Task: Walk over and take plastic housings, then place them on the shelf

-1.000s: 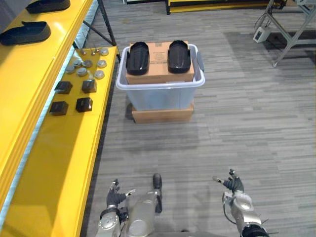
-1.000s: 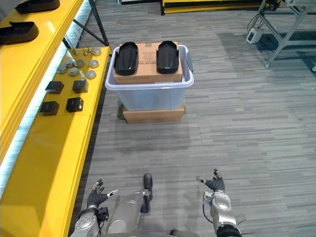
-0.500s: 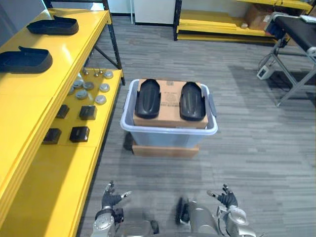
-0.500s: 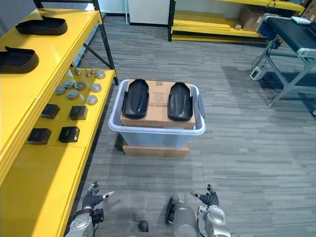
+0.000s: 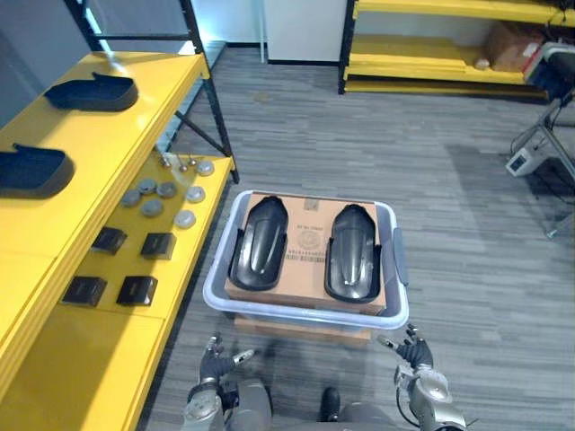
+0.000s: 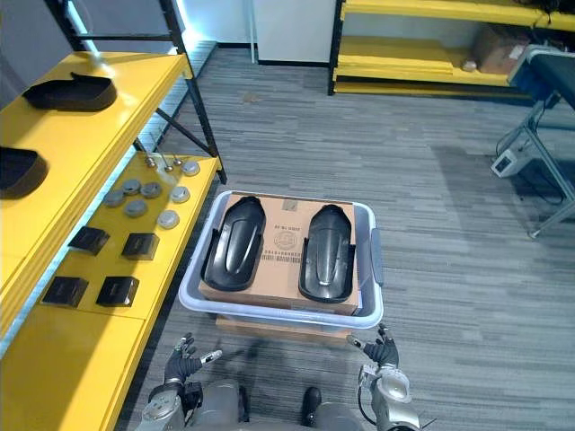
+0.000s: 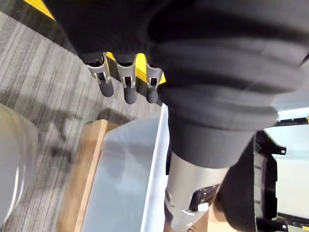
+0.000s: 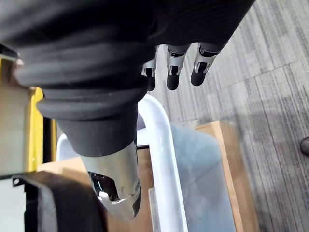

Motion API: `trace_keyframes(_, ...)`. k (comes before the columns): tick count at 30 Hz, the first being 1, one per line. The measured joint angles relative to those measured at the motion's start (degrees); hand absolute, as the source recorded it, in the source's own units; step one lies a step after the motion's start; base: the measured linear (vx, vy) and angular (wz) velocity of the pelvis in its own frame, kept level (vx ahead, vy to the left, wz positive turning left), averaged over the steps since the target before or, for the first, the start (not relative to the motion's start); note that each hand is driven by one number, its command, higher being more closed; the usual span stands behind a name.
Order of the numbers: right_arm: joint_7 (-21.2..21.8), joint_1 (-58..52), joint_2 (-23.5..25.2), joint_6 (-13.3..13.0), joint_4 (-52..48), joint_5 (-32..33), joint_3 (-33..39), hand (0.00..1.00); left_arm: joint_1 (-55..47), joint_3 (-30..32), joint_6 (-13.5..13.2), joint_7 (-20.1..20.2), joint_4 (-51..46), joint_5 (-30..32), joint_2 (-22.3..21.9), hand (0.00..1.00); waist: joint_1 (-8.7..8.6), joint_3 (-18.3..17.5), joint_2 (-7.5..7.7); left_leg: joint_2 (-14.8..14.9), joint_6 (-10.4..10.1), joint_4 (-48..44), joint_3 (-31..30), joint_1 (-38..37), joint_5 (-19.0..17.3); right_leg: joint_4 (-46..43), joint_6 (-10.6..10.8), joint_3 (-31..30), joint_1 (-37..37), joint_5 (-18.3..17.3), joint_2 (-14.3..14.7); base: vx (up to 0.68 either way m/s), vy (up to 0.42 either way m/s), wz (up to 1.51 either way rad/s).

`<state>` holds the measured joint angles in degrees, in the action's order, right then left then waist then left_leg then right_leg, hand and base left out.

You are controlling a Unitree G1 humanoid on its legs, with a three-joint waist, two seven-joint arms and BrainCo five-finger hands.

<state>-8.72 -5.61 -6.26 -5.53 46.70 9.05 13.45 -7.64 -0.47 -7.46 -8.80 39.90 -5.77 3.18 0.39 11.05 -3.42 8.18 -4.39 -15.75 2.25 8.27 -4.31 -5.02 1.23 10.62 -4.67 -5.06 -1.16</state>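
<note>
Grey plank floor [image 5: 467, 233] takes most of the head views.

Yellow shelf [image 5: 108, 144] runs down the left side of the frame, an upper tier and a lower tier. A second yellow rack [image 5: 422, 85] sits along the top edge, right of centre.

Translucent tub [image 5: 296, 310] at centre, low in the frame, resting on a cardboard slab [image 5: 305, 330]. Inside the tub: a cardboard box [image 5: 305, 247], top face up.

Task items: two black plastic housings lie side by side on the box top, long axes running up the frame, apart from each other: left housing [image 5: 259, 242], right housing [image 5: 351, 251]. Neither is touched by me. Two more dark housings are on the shelf's upper tier at upper left: far one [image 5: 92, 92], near one [image 5: 31, 171].

Lower tier, left of the tub: four small black blocks [image 5: 137, 290] in two rows, and above them in the frame a cluster of silver discs [image 5: 166, 193].

My left hand [image 5: 214, 364] is at the bottom edge, below the tub's left corner; fingers [image 7: 126, 89] spread and relaxed, holding nothing. My right hand [image 5: 415, 353] is at the bottom edge below the tub's right corner; fingers [image 8: 173, 75] likewise loose and apart, empty. Both wrist views show the tub's rim just past the fingertips, not in contact.
</note>
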Motion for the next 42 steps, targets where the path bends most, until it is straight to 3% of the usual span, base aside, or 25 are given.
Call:
trace_keyframes(1, -0.01, -0.45, 0.8, 0.0, -0.05, -0.02, 0.07, 0.0, -0.25, -0.02, 0.09, 0.03, 0.19, 0.09, 1.31, 0.0, -0.05, -0.32, 1.79, -1.45, 0.81, 2.86, 1.32, -1.05, 0.85, -0.06, 0.62, -0.71, 0.68, -0.47, -1.66, 0.13, 0.131, -0.1)
trace_keyframes(4, -0.35, -0.11, 1.03, -0.03, -2.77, -0.02, 0.45, 0.0, -0.48, -0.01, 0.27, 0.02, 0.19, 1.34, 3.62, 0.0, 0.13, -0.74, 3.33, -3.4, 1.43, 4.93, 3.29, -1.14, 1.08, -0.91, 1.97, -2.76, 2.93, -1.07, -3.78, 0.11, 0.117, -0.25)
trace_keyframes(8, -1.64, -0.37, 1.12, -0.21, -12.87, -0.04, 4.25, 0.0, -0.44, 0.25, 0.21, -0.02, -0.14, 1.94, 5.81, 0.0, -0.38, -0.7, 3.49, -4.64, 2.99, 4.75, 5.04, -1.3, 0.01, -0.67, 3.35, -4.14, 3.29, -1.09, -5.03, 0.07, 0.093, -0.16)
trace_keyframes(15, -4.05, -1.48, 1.12, -0.65, -32.06, -3.11, 6.33, 0.0, -2.54, 1.05, -0.1, -0.01, -1.36, 2.08, 6.07, 0.0, -1.23, -1.09, 4.5, -5.37, 3.61, 5.99, 7.31, -2.1, -0.43, 0.4, 4.64, -6.73, 3.91, 0.0, -5.81, 0.03, 0.046, -0.17)
trace_keyframes(18, -5.19, -1.63, 1.34, -0.66, -34.76, -5.44, 6.3, 0.0, -3.05, 0.89, -0.14, -0.01, -1.35, 2.15, 6.06, 0.0, -1.22, -1.3, 4.78, -5.66, 3.88, 7.23, 7.3, -2.38, 0.12, 0.49, 4.58, -6.87, 4.2, 0.1, -5.89, 0.0, 0.005, -0.03)
trace_keyframes(27, -8.2, 2.9, 1.28, 0.73, -34.75, -13.47, 5.55, 0.0, -3.15, -0.34, -0.49, -0.01, -1.36, 3.24, 5.93, 0.0, -1.09, -1.27, 4.65, -7.56, 4.57, 16.11, 5.2, -3.14, 6.56, 1.27, 4.72, -4.96, 6.04, 1.29, -6.71, -0.06, 0.007, 0.14)
trace_keyframes(32, -11.44, 9.72, 0.01, 2.65, -31.09, -16.29, 4.18, 0.0, -3.66, -1.77, -0.62, -0.07, -1.36, 3.18, 5.86, 0.0, -0.81, -0.28, 3.31, -8.45, 4.93, 20.34, 3.58, -3.57, 9.62, 1.28, 4.96, -3.52, 6.96, 1.95, -7.12, -0.08, 0.032, 0.16)
trace_keyframes(36, -12.93, 16.6, -1.57, 4.08, -24.44, -16.35, 3.74, 0.0, -3.45, -1.91, -0.78, -0.27, -2.57, 3.07, 5.79, 0.0, 0.47, 2.23, 1.97, -8.52, 4.89, 21.06, 2.87, -1.82, 11.01, 1.42, 4.97, -2.95, 8.43, 2.88, -7.07, -0.09, 0.037, 0.08)
trace_keyframes(42, -14.98, 25.39, -3.1, 4.92, -15.73, -15.16, 3.61, 0.0, -2.24, -3.07, -0.91, -1.65, -2.7, 1.81, 5.36, 0.0, 1.07, 6.06, 1.46, -8.59, 5.28, 21.05, 2.28, 0.75, 12.08, 1.54, 4.98, -2.52, 10.57, 3.55, -7.06, -0.03, 0.013, 0.05)
